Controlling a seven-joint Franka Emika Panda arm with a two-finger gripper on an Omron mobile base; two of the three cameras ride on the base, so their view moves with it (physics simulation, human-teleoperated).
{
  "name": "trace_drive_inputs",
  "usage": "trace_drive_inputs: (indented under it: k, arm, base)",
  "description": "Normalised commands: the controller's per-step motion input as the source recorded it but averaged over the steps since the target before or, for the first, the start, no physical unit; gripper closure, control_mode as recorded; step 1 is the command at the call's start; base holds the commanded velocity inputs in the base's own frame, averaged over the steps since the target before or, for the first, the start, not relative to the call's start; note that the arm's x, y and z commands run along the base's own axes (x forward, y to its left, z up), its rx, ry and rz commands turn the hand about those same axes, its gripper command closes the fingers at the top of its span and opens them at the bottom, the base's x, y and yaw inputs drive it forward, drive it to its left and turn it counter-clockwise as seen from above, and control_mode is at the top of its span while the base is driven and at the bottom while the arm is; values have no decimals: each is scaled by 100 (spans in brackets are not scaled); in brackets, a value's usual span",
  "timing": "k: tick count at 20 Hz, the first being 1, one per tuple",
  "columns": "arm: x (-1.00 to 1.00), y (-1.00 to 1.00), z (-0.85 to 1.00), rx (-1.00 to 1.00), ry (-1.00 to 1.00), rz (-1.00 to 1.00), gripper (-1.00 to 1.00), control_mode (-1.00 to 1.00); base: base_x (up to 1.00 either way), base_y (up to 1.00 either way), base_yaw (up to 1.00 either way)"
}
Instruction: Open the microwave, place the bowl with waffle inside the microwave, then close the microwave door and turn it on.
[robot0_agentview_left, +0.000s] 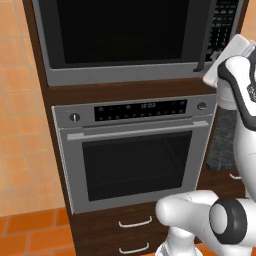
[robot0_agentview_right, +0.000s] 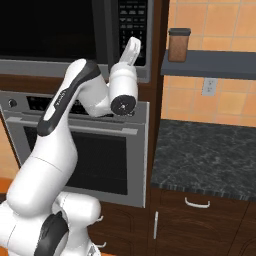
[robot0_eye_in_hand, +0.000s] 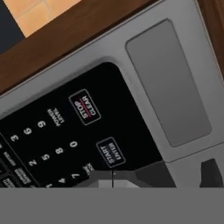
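Two appliances stack in brown cabinetry: microwave (robot0_agentview_left: 125, 37) above oven (robot0_agentview_left: 135, 155); gripper (robot0_eye_in_hand: 155, 173) at keypad (robot0_eye_in_hand: 65, 135), jaw state unclear.

We note the microwave (robot0_agentview_left: 125, 40) has a black glass front in a grey frame, its keypad (robot0_eye_in_hand: 61, 140) black with white lettering. The oven (robot0_agentview_left: 135, 155) is silver. The countertop (robot0_agentview_right: 210, 155) is dark speckled stone; wall tiles (robot0_agentview_right: 220, 100) orange.
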Motion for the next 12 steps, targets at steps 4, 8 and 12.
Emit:
trace_drive_inputs:
  k: [4, 8, 12]
  arm:
    - [43, -23, 0, 2, 0, 3, 100, -100]
    - [46, -2, 0, 0, 0, 0, 100, -100]
    - [32, 0, 0, 0, 0, 0, 100, -100]
  base:
    - [0, 0, 0]
    - [0, 0, 0]
    - [0, 0, 0]
